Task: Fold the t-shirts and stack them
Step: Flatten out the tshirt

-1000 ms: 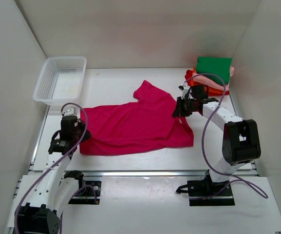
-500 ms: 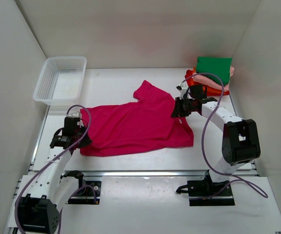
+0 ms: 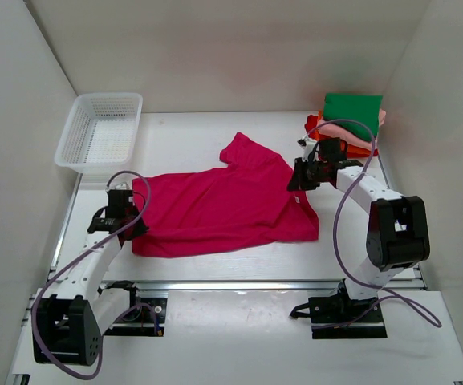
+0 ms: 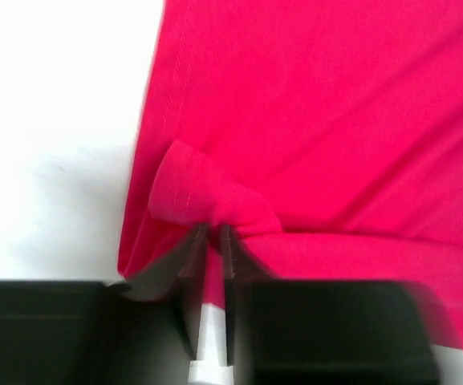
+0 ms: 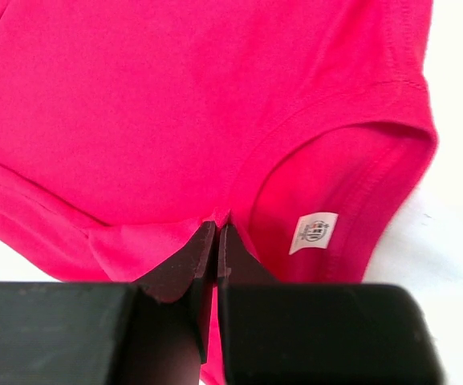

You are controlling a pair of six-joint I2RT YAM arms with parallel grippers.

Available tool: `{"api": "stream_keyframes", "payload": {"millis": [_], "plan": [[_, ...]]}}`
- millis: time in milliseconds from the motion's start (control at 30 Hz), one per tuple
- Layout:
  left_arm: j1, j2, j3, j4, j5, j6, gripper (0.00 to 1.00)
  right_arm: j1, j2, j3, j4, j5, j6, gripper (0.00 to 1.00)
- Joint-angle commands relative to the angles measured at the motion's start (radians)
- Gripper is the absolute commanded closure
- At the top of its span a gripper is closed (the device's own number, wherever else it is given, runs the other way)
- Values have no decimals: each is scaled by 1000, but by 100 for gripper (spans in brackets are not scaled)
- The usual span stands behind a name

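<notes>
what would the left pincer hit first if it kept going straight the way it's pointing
The magenta t-shirt: a bunched fold at its edge sits right at the tips of the left pincer, so it would probably push into that cloth first. Whether the fold is pinched is unclear.

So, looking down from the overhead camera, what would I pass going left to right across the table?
The white mesh basket → the magenta t-shirt, spread out → the stack of folded shirts, green on top.

I read the magenta t-shirt [image 3: 215, 212] as matt, fine-knit cloth with stitched hems; basket [image 3: 109, 95]: white plastic mesh; right fingers [image 5: 184, 271]: matt black; counter [image 3: 191, 136]: smooth, matt white.
</notes>
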Motion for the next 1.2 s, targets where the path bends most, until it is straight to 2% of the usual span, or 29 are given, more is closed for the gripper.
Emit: {"api": "stream_keyframes", "payload": {"millis": [0, 33, 67, 133, 233, 300, 367, 433, 633, 800, 833, 900, 1033, 1100, 1167], "plan": [[30, -3, 43, 110, -55, 16, 71, -14, 12, 22, 41, 1, 2, 100], [51, 3, 72, 121, -56, 24, 61, -13, 21, 24, 48, 1, 6, 100], [50, 24, 107, 118, -61, 36, 58, -8, 28, 25, 41, -1, 8, 100], [52, 66, 161, 52, -78, 65, 45, -5, 29, 27, 50, -1, 12, 100], [42, 99, 191, -20, -83, 119, 39, -14, 43, 34, 50, 2, 20, 100], [50, 86, 178, -58, -27, 160, 41, -16, 52, 31, 49, -4, 12, 100], [39, 61, 169, -78, -9, 197, 54, -17, 60, 43, 47, -5, 15, 100], [24, 53, 165, -89, -1, 225, 60, -24, 68, 51, 41, -1, 15, 100], [10, 136, 194, -121, 59, 279, 52, -56, 110, 100, 35, -16, 32, 100], [-2, 178, 214, -135, 57, 279, 51, -62, 169, 169, 18, -27, 18, 100], [13, 172, 201, -134, 51, 276, 51, -62, 172, 180, 13, -33, 17, 98], [27, 138, 201, -117, 43, 269, 50, -65, 175, 172, 24, -25, 23, 82], [23, 83, 210, -24, 48, 231, 45, -60, 164, 180, 76, -10, 20, 61], [13, 92, 213, 41, 52, 202, 44, -39, 173, 211, 64, 55, 6, 49], [4, 124, 234, 93, 65, 173, 43, -7, 178, 240, 71, 157, -46, 47]]}}
